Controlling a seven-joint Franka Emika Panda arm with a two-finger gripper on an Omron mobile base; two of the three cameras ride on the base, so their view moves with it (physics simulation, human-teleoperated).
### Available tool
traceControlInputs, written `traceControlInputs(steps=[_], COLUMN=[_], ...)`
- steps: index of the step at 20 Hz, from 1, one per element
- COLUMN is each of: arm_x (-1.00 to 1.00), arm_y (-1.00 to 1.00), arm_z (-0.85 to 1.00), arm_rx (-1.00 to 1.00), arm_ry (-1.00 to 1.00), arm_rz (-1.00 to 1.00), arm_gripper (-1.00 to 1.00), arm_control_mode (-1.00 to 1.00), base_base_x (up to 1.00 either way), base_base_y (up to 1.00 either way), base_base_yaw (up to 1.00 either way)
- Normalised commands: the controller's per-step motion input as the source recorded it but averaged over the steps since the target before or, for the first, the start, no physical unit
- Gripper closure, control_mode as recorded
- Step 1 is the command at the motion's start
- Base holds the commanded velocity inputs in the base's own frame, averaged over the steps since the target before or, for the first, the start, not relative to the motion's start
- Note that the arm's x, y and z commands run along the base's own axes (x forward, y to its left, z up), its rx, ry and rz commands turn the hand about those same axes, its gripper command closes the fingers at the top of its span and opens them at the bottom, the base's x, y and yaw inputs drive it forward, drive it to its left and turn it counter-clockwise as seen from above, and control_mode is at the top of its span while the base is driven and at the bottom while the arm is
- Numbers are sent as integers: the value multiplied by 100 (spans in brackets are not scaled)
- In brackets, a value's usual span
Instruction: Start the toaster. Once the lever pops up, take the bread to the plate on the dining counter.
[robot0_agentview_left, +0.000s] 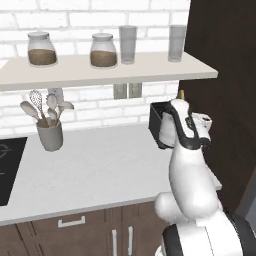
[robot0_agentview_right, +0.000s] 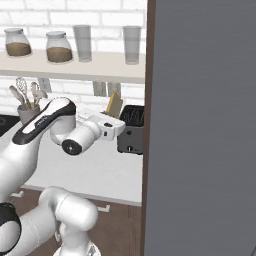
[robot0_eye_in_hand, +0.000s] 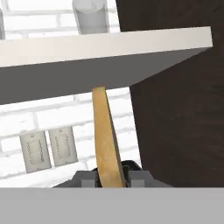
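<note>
The black toaster (robot0_agentview_left: 160, 125) (robot0_agentview_right: 131, 129) stands on the grey-white worktop against the brick wall, beside a dark tall panel. My gripper (robot0_eye_in_hand: 111, 178) (robot0_agentview_right: 113, 116) is shut on the bread (robot0_eye_in_hand: 106, 140) (robot0_agentview_right: 114, 104), a thin golden-brown slice held upright. The slice hangs above and just left of the toaster in the right base view, its top edge close under the shelf. In the left base view the bread's tip (robot0_agentview_left: 182, 94) pokes up above the hand. The plate and the dining counter are out of view.
A white shelf (robot0_agentview_left: 100, 70) (robot0_eye_in_hand: 105, 43) with jars and glasses runs just above the bread. A dark tall panel (robot0_agentview_right: 200, 125) stands at the right. Wall outlets (robot0_eye_in_hand: 48, 148) sit behind. A utensil holder (robot0_agentview_left: 49, 132) and a cooktop (robot0_agentview_left: 7, 167) stand to the left.
</note>
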Motion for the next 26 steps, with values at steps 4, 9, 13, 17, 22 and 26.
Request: traceControlInputs(steps=[4, 9, 13, 17, 22, 26], arm_x=[-82, -67, -65, -71, -76, -70], arm_y=[12, 21, 28, 32, 35, 31], arm_z=[98, 100, 100, 100, 100, 100], arm_rx=[1, 4, 8, 9, 8, 6], arm_ry=[7, 8, 9, 11, 13, 11], arm_rz=[-6, -2, 0, 0, 0, 0], arm_gripper=[100, 100, 100, 100, 100, 100], arm_control_mode=[-100, -100, -100, -100, -100, -100], base_base_x=[0, 0, 0, 0, 0, 0], base_base_y=[0, 0, 0, 0, 0, 0], base_base_yaw=[0, 0, 0, 0, 0, 0])
